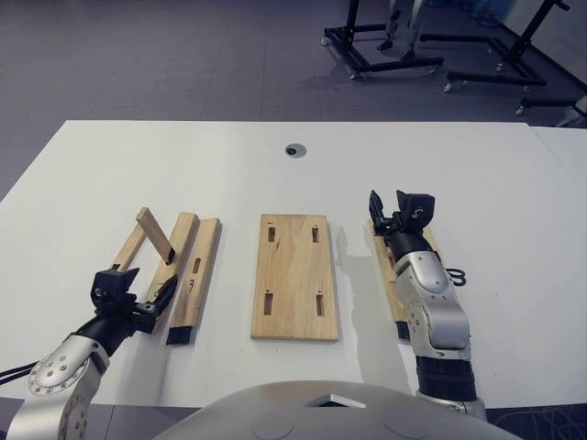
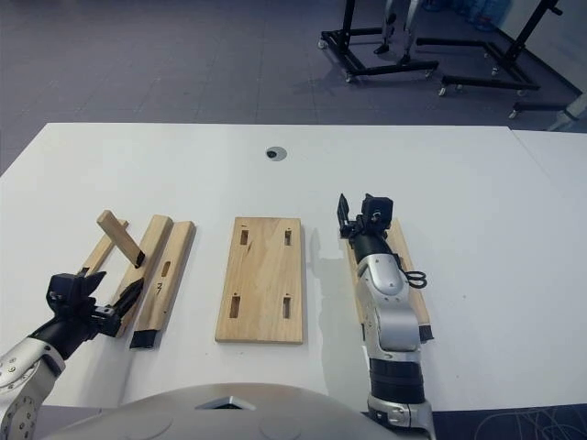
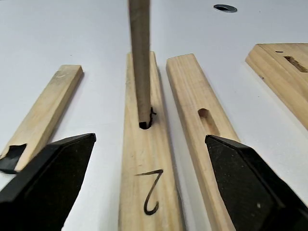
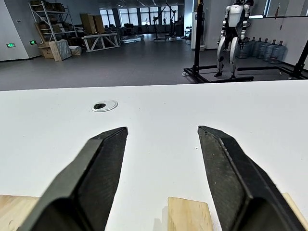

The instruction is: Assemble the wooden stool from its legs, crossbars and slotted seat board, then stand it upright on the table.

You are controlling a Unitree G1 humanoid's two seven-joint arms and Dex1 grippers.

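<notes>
The left gripper (image 1: 139,291) sat low over the front-left part of the tabletop (image 1: 183,165). Its two fingers (image 3: 48,187) were spread wide and it held nothing. In the gap between them lay the near end of one leg (image 3: 144,163), flat on the tabletop. One crossbar (image 3: 139,57) stood with its foot in that leg's slot, and in the head view it leaned away toward the robot's left. Just beside this leg, on the robot's right and parallel to it, lay a second leg (image 3: 202,110), also flat, with its slot bare. On the opposite side, a little apart, a second crossbar (image 3: 45,110) lay flat on the tabletop. The left group therefore counted two legs and two crossbars, with only one crossbar seated in a slot.

The right gripper (image 1: 388,209) hung over the right-centre of the tabletop and pointed toward the far edge. Its two fingers (image 4: 86,183) were parted halfway with nothing between them. Under it and its forearm lay more wooden pieces (image 4: 187,214), running lengthwise away from the robot. At least two could be told apart, but the arm hid the full count.

Between the two groups, and apart from both, one seat board (image 1: 293,275) lay flat. It showed four slots, two toward its far end and two toward its near end. Beyond the board, one round cable hole (image 1: 293,150) was set in the tabletop.
</notes>
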